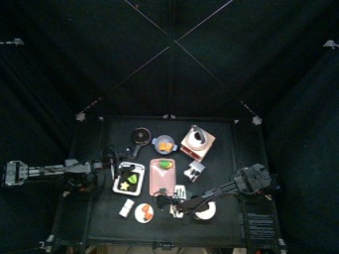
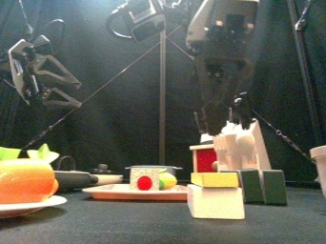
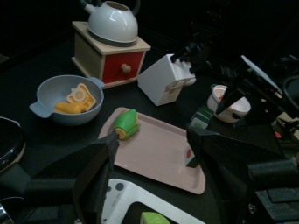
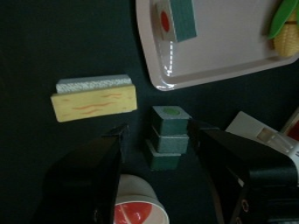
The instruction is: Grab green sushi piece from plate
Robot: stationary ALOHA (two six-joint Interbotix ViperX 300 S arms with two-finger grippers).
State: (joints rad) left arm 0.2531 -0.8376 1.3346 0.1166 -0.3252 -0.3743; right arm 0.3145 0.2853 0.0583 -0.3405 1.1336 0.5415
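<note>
From overhead I see the table (image 1: 99, 193) in the lower middle, with the pink plate (image 1: 166, 182) near its centre. My right gripper (image 4: 162, 140) hovers beside the plate with jaws spread wide, empty. My left gripper (image 3: 152, 162) hangs back, jaws apart, holding nothing. The green-husked toy corn (image 3: 125, 123) lies at the plate's end, left of centre in the left wrist view. It looks light, smooth and rounded; I'd pinch across its short sides.
</note>
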